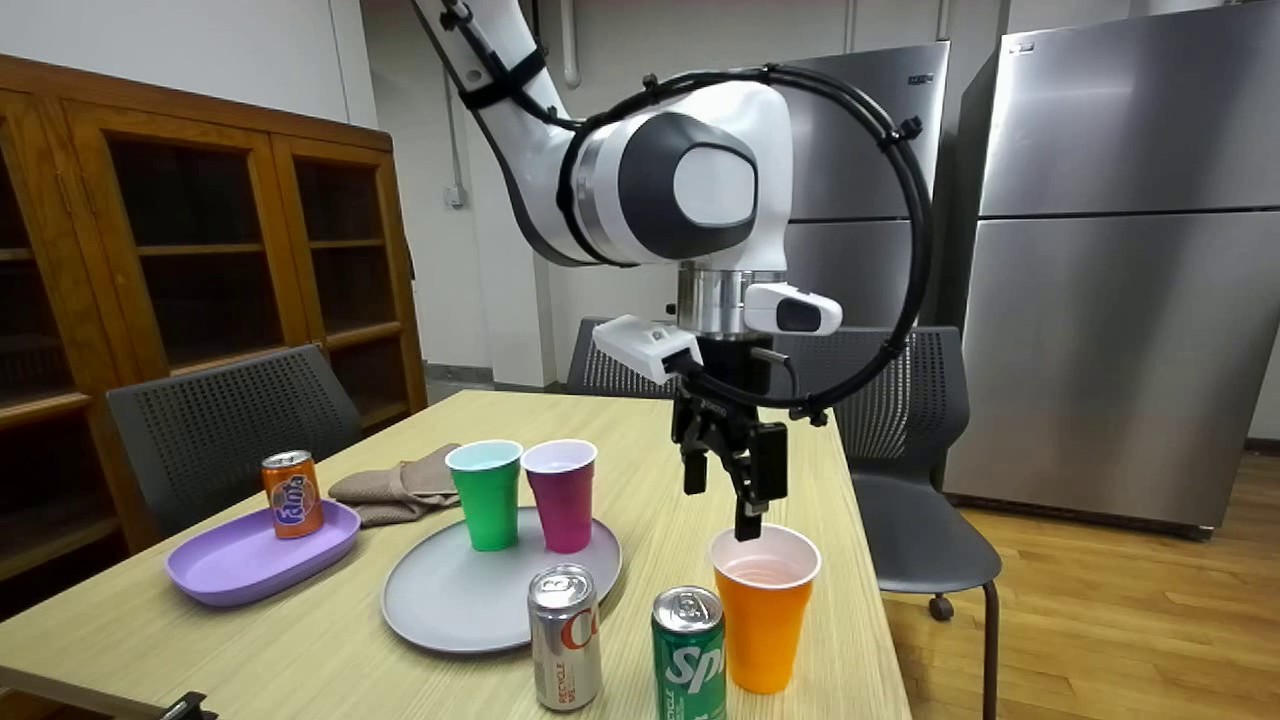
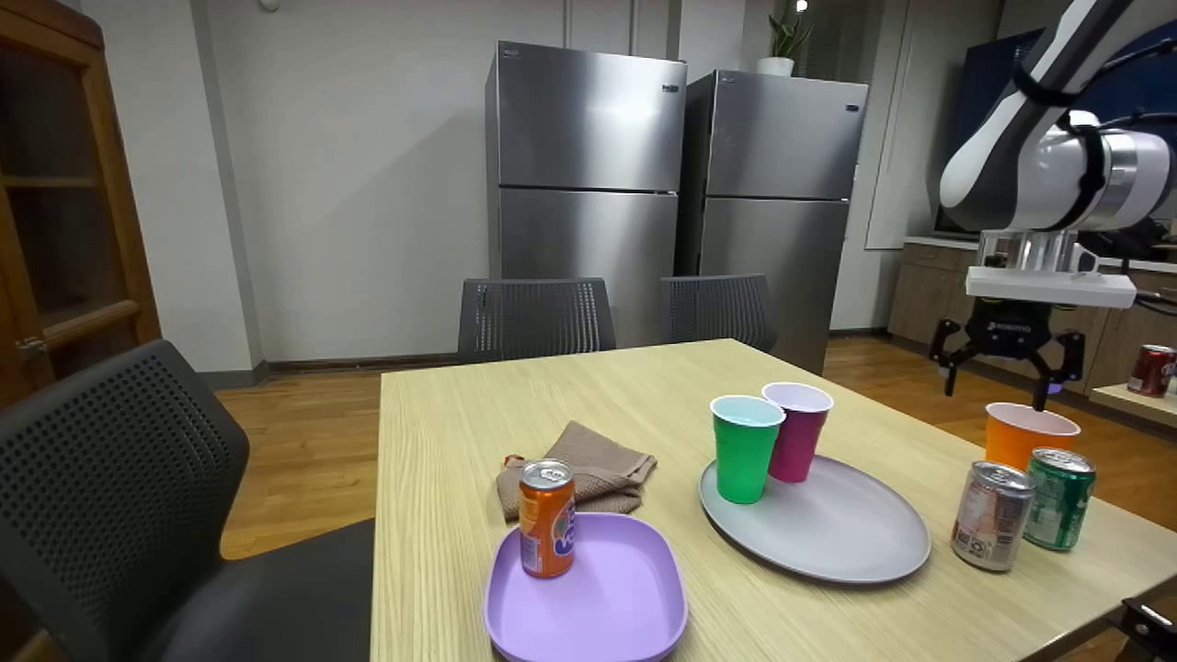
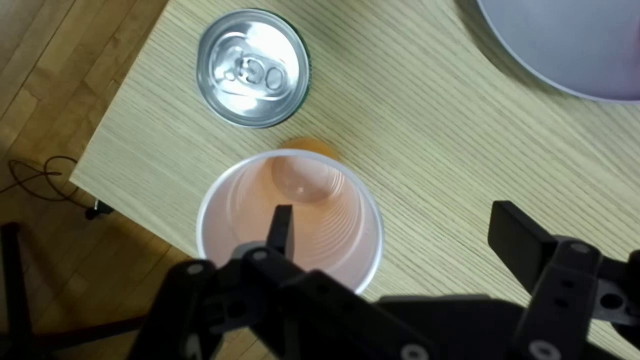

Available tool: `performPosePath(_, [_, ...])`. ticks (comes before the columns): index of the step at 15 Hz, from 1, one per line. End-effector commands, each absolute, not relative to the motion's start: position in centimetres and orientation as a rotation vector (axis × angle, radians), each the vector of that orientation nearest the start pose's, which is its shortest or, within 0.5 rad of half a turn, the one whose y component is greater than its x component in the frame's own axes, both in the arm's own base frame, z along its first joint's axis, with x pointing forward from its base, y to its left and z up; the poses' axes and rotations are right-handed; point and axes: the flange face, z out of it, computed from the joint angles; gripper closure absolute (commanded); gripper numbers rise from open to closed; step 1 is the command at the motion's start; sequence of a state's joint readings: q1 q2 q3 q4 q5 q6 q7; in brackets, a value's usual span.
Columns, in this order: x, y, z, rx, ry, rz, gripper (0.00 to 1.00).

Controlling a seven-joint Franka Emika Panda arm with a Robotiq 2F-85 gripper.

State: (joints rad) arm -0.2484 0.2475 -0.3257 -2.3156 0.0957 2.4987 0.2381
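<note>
- Cup [image 1: 765,640], landmark: orange, tapered, ribbed inside, seemingly thin plastic; stood upright on the wood-grained table [image 1: 300,640].
- Claw [image 2: 995,388]: released, spread wide, grasping nothing; I saw one finger [image 3: 282,230] over the cup's mouth, its depth unclear.
- Hazard, by my judgement: a sideways move might snag the rim and topple the cup.
- Sprite [image 1: 690,660]: smooth metal cylinder, just beside the cup, in line for a knock.
- Plate [image 1: 450,590]: flat, matte grey, near the cup.

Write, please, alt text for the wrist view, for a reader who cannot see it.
Open gripper over a wooden table, one finger overlapping the mouth of an orange cup, the other outside it. A silver-topped can stands near the cup, and part of a gray plate shows at top right.
</note>
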Motion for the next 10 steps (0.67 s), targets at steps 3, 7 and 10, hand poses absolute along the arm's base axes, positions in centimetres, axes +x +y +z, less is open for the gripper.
performPosePath(3, [43.8, -29.0, 22.6, -2.789, 1.415, 0.083, 0.00])
performPosePath(7, [44.0, -29.4, 21.8, -2.772, 1.452, 0.091, 0.00])
performPosePath(10, [44.4, -29.6, 21.4, -2.762, 1.473, 0.091, 0.00])
